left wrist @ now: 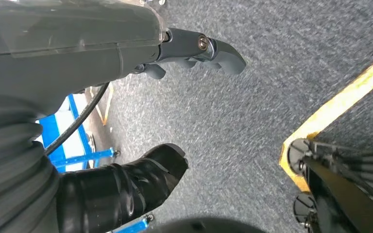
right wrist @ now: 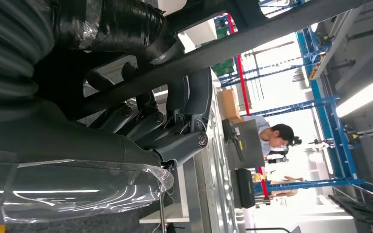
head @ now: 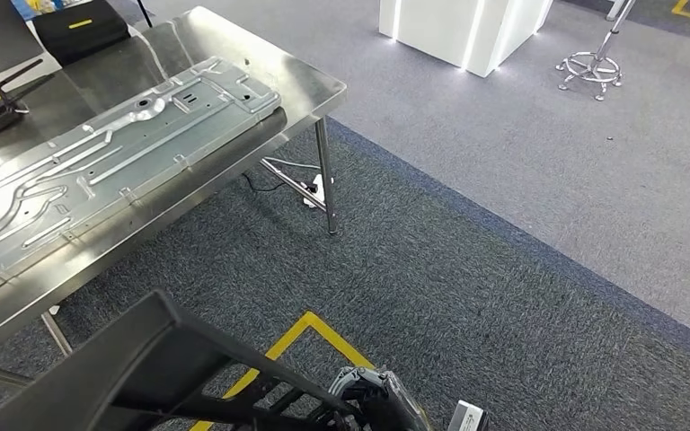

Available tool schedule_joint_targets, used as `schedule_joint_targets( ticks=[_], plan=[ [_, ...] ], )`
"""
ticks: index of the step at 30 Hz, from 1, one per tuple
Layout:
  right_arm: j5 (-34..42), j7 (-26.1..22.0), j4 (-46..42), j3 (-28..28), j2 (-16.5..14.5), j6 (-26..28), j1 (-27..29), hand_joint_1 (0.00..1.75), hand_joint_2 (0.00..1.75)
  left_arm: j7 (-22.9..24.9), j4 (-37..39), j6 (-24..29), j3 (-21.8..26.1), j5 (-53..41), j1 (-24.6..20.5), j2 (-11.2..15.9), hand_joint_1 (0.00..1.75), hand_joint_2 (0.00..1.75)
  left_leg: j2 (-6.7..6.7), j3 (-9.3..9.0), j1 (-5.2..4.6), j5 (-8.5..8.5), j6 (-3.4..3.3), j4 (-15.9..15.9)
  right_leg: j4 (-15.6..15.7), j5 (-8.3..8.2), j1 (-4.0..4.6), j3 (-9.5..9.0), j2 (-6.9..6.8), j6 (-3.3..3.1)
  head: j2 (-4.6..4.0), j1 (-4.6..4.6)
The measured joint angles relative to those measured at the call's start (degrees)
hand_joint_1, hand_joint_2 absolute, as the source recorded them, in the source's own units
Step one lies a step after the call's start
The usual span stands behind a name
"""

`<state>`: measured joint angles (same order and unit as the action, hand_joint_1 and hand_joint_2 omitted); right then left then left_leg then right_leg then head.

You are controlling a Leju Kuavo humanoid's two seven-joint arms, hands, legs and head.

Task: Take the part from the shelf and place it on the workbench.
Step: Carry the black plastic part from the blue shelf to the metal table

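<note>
The part is a black frame of angled bars at the bottom left of the head view, raised above the carpet in front of the steel workbench. My right hand grips one of its dark bars, with the fingers curled around it; in the head view that hand sits at the frame's lower end. My left hand hangs over the carpet with nothing in it. Beside it shows a wheeled base on the floor.
A large pressed metal panel covers most of the workbench, with black cases behind it. A yellow floor line lies below the frame. A white pedestal and a stool base stand far off. A person stands beyond the bench.
</note>
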<state>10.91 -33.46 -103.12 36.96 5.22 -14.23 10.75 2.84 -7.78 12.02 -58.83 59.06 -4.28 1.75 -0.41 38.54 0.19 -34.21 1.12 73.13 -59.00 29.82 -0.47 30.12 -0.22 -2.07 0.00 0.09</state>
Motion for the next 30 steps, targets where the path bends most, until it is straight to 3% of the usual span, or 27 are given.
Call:
schedule_joint_targets(
  ticks=[1,2,4,5,6,9,11,13,15,17,18,19,21,22,23,24,26,28,29,30],
  plan=[
    [-0.1,0.0,0.0,0.0,0.0,0.0,0.0,1.75,1.75,-0.1,0.0,0.0,0.0,0.0,0.1,0.0,0.0,1.75,0.01,1.78,0.05,0.42,0.05,1.8,0.0,0.54,0.01,-0.62,0.02,0.03,0.0,-0.01],
    [-0.2,0.0,0.0,0.0,0.0,0.0,0.1,1.75,1.75,-0.1,0.0,0.0,0.0,0.0,0.2,0.0,0.0,1.75,0.02,2.48,0.06,2.17,0.0,1.3,0.0,1.13,0.01,-1.38,0.07,0.08,0.0,-0.01],
    [-0.4,0.0,0.0,0.0,0.0,0.0,0.1,1.75,1.75,-0.1,0.0,0.0,0.0,0.0,0.4,0.0,0.0,1.75,0.08,1.02,-0.01,8.02,-0.44,-5.4,0.1,2.51,-0.02,-3.09,0.13,0.29,0.0,0.01],
    [-0.4,0.0,0.0,0.0,0.0,0.0,0.1,1.75,1.75,-0.2,0.0,0.0,0.0,0.0,0.5,0.0,0.0,1.75,0.14,-0.22,-0.23,10.03,-0.76,-8.9,0.2,3.16,0.02,-3.74,0.13,0.53,0.0,0.02],
    [-0.4,0.0,0.0,0.0,0.0,0.0,0.1,1.75,1.75,-0.2,0.0,0.0,0.0,0.0,0.4,0.0,0.0,1.75,0.22,-1.29,-0.47,10.93,-1.15,-11.5,0.4,3.66,0.03,-4.19,0.12,0.82,0.01,0.0],
    [-0.5,-0.1,-0.1,0.0,0.0,0.0,0.2,1.75,1.75,-0.3,0.0,0.0,0.0,0.0,0.3,0.1,0.0,1.75,0.2,-2.84,-0.82,9.83,-2.2,-14.2,0.9,3.51,0.12,-5.16,0.01,1.85,0.01,-0.01],
    [-0.6,-0.1,-0.1,0.0,0.0,0.0,0.1,1.75,1.75,-0.5,0.0,-0.1,-0.1,0.0,0.4,0.0,0.0,1.75,0.09,-4.53,-0.61,9.18,-2.96,-15.3,-2.3,2.47,0.08,-4.19,0.03,2.43,0.01,0.03],
    [-0.7,-0.3,-0.2,-0.1,0.1,0.0,0.2,1.75,1.75,-0.7,0.0,-0.2,-0.2,0.0,0.6,0.0,0.0,1.75,0.07,-6.46,-0.52,8.21,-3.64,-16.0,-8.9,2.87,0.06,-0.03,0.17,2.62,0.01,0.11],
    [-0.7,-0.4,-0.2,-0.1,0.1,0.1,0.3,1.75,1.75,-0.9,0.0,-0.3,-0.3,0.0,0.6,0.0,0.0,1.75,-0.05,-7.98,-0.55,6.92,-3.97,-16.0,-14.8,6.07,0.11,5.31,0.24,2.74,0.02,0.15],
    [-0.8,-0.5,-0.2,-0.1,0.2,0.1,0.4,1.75,1.75,-1.2,0.0,-0.4,-0.3,0.0,0.6,0.0,0.0,1.75,-0.31,-9.91,-0.56,5.38,-3.9,-16.0,-15.5,8.59,0.1,8.7,0.24,2.85,0.02,0.14],
    [-0.8,-0.5,-0.2,-0.1,0.3,0.1,0.4,1.75,1.75,-1.3,0.0,-0.5,-0.4,0.0,0.7,0.0,0.0,1.75,-0.44,-11.05,-0.56,4.53,-3.78,-16.0,-13.6,8.02,0.09,9.21,0.23,2.8,0.02,0.15],
    [-0.9,-0.6,-0.2,-0.1,0.3,0.2,0.5,1.75,1.75,-1.4,0.0,-0.6,-0.4,0.0,0.7,-0.1,0.0,1.75,-0.52,-12.2,-0.56,3.61,-3.64,-16.0,-10.5,5.83,0.1,9.21,0.23,2.68,0.01,0.15],
    [-1.0,-0.6,-0.2,-0.1,0.4,0.2,0.6,1.75,1.75,-1.6,0.0,-0.8,-0.5,0.0,0.8,-0.2,0.0,1.75,-0.61,-13.91,-0.6,1.89,-3.26,-16.0,-4.9,-1.34,0.29,8.64,0.25,2.23,0.01,0.2],
    [-1.0,-0.6,-0.2,-0.1,0.4,0.2,0.6,1.75,1.75,-1.7,0.0,-0.9,-0.6,0.0,0.7,-0.2,0.0,1.75,-0.64,-14.32,-0.63,1.17,-2.96,-16.0,-3.4,-3.97,0.45,8.41,0.28,1.93,0.0,0.2],
    [-1.1,-0.6,-0.2,-0.1,0.4,0.2,0.8,1.75,1.75,-1.8,0.0,-0.9,-0.7,0.0,0.6,-0.3,0.0,1.75,-0.65,-14.68,-0.65,0.74,-2.62,-15.9,-2.8,-5.42,0.62,8.28,0.35,1.59,0.0,0.2],
    [-1.2,-0.6,-0.3,-0.1,0.4,0.3,0.8,1.75,1.75,-1.8,0.0,-0.9,-0.8,0.0,0.3,-0.3,0.0,1.75,-0.68,-14.88,-0.66,0.67,-2.28,-15.7,-2.6,-5.31,0.78,8.1,0.41,1.21,0.0,0.19],
    [-1.3,-0.7,-0.4,-0.2,0.4,0.2,1.0,1.75,1.75,-1.9,0.0,-1.0,-1.1,0.0,0.2,-0.3,0.0,1.75,-0.56,-14.05,-0.61,1.77,-1.72,-13.2,-1.8,-4.94,0.56,6.84,0.52,0.52,0.01,0.18],
    [-1.4,-0.7,-0.4,-0.2,0.4,0.1,0.9,1.75,1.75,-2.1,0.0,-1.0,-1.2,0.0,0.2,-0.4,0.0,1.75,-0.37,-10.33,-0.48,2.41,-1.16,-6.9,-0.8,-4.35,0.26,4.93,0.42,0.0,0.01,0.15],
    [-1.4,-0.7,-0.5,-0.2,0.4,0.1,0.9,1.75,1.75,-2.1,0.0,-1.0,-1.3,0.0,0.1,-0.5,0.0,1.75,-0.25,-7.81,-0.36,1.49,-0.85,-3.3,-0.4,-3.96,0.24,4.05,0.34,-0.15,0.01,0.14],
    [-1.4,-0.7,-0.5,-0.2,0.4,0.0,0.9,1.75,1.75,-2.2,0.0,-0.9,-1.3,0.1,0.1,-0.5,0.0,1.75,-0.16,-5.37,-0.21,-0.48,-0.6,-0.5,-0.1,-3.49,0.23,3.27,0.32,-0.23,0.01,0.12]
  ],
)
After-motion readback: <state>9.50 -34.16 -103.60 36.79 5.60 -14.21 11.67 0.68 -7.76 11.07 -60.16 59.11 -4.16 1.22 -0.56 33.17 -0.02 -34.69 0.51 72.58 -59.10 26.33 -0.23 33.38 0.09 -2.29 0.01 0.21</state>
